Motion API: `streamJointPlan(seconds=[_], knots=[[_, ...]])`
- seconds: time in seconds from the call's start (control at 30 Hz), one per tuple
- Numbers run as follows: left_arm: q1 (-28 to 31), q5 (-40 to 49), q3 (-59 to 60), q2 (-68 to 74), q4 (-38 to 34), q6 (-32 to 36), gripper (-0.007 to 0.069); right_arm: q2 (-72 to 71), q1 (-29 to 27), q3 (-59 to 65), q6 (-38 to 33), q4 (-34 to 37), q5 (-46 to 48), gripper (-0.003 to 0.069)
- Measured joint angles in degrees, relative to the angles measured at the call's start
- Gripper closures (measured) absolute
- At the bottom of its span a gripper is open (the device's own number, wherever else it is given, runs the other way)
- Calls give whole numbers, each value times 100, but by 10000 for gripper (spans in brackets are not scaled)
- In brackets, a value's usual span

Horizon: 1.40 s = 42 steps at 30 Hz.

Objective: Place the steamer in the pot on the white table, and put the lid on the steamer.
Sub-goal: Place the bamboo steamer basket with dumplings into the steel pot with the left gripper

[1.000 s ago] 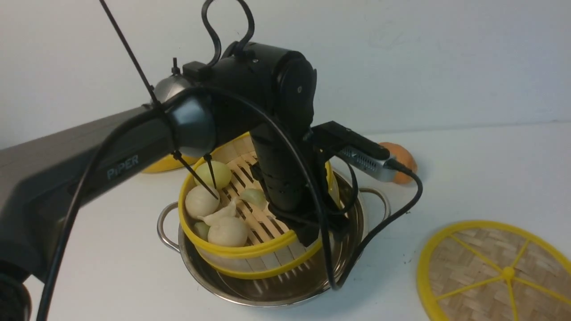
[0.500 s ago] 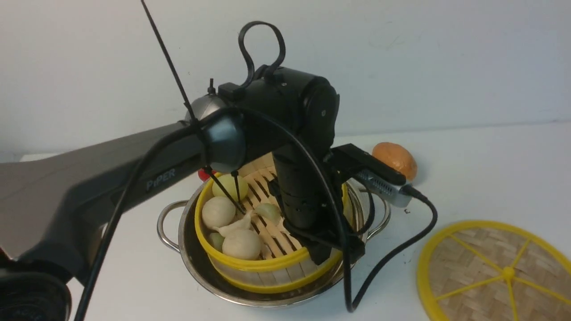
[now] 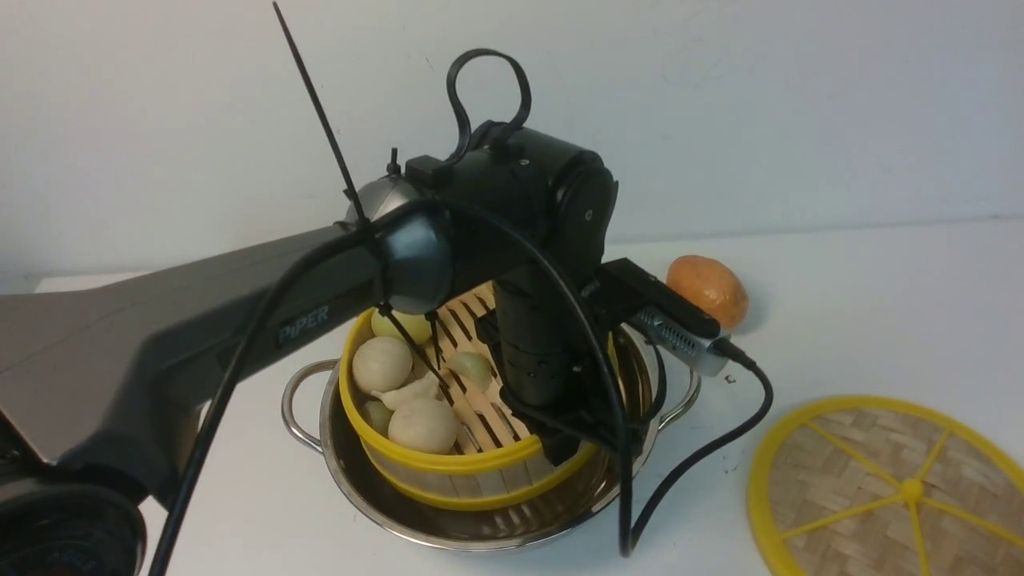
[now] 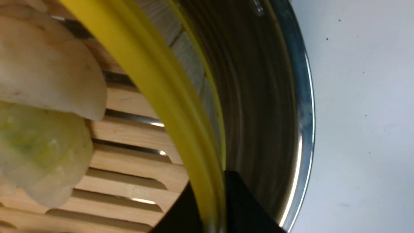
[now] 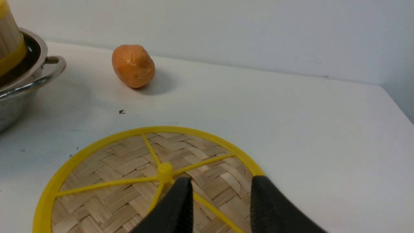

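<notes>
In the pot (image 4: pixel 302 106), left fingers (image 4: pixel 242 207) tight on steamer (image 4: pixel 155 87) rim — right fingers (image 5: pixel 174 210) apart over lid (image 5: pixel 113 168).

Grey-and-black left arm (image 3: pixel 200 344) with white "PiPER" lettering, black cables (image 3: pixel 724 442), zip ties (image 3: pixel 316 104), silver wrist camera (image 3: pixel 676 334); black right claw (image 5: pixel 221 181).

A plain pale wall (image 3: pixel 800 96) rises behind the white table (image 3: pixel 880 304); soft, even light; faint shadows.
</notes>
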Motion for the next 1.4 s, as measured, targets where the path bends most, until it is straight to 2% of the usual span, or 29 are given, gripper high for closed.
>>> streamJointPlan(seconds=[0.57, 0.67, 1.0, 1.4], knots=[[0, 0, 0, 0, -271, -29, 578, 0, 0, 0, 0, 0, 0, 418], [0, 0, 0, 0, -260, -37, 555, 0, 0, 0, 0, 0, 0, 418], [0, -25, -47, -5, -131, -84, 370, 0, 0, 0, 0, 0, 0, 418], [0, -28, -47, 15, 0, -192, 355, 0, 0, 0, 0, 0, 0, 418]])
